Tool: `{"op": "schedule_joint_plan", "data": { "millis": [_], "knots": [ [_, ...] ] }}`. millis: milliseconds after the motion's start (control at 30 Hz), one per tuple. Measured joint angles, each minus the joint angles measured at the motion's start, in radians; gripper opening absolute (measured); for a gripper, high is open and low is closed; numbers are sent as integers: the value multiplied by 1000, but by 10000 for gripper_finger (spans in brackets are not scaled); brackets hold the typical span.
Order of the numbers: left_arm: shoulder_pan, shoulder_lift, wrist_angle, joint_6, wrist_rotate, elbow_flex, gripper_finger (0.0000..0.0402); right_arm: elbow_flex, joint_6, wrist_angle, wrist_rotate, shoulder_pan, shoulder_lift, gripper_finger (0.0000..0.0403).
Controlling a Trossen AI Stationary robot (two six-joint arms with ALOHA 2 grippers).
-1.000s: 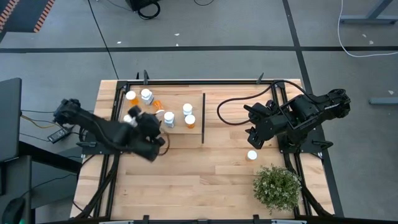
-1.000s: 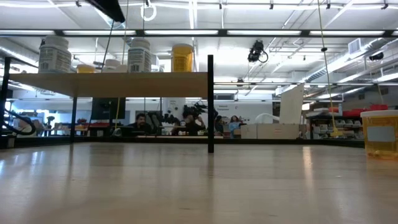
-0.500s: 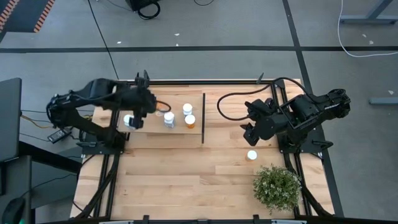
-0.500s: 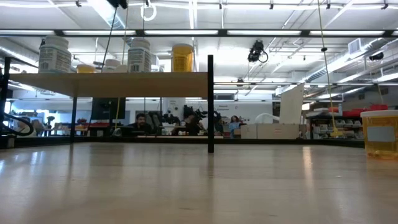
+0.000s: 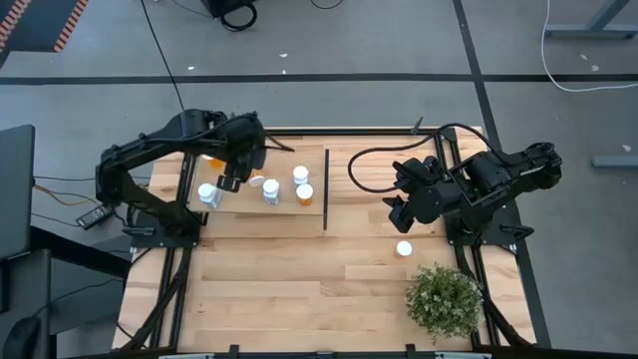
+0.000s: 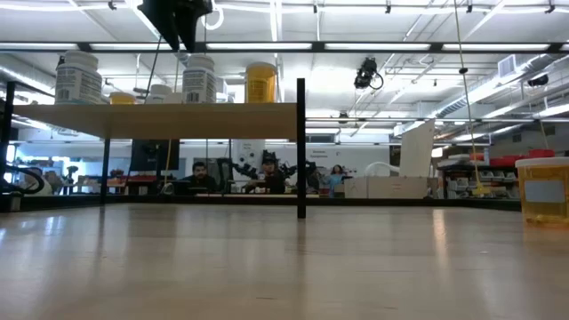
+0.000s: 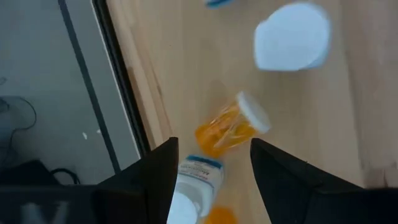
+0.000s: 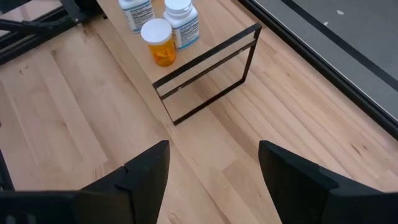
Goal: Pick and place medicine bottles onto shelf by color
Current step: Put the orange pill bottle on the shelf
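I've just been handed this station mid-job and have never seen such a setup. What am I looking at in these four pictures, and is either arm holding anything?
Two dark robot arms work at a plank table. The top-down picture shows everything. The left end effector hovers over the raised light-wood shelf, where small white-capped medicine bottles stand. The right end effector waits over bare table. One lone white-capped bottle stands near the bushy green potted plant. The level picture sees the shelf side-on from table height. The other two pictures come from a camera on each wrist. The left one looks down on a tipped orange bottle, and the right one looks towards the shelf. Both end effectors are open, and neither appears to hold anything.
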Motion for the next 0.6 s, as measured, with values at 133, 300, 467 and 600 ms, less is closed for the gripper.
{"op": "schedule_joint_plan", "data": {
  "millis": [133,300,467,600],
  "knots": [
    [14,33,-1,23,-2,0,209,0,0,0,0,0,0,253],
    [11,58,-15,25,1,0,210,0,0,0,0,0,0,253],
    [18,64,-19,122,-4,0,206,0,0,0,0,0,0,253],
    [11,65,-32,223,-46,0,210,0,0,0,0,0,0,253]
  ]
}}
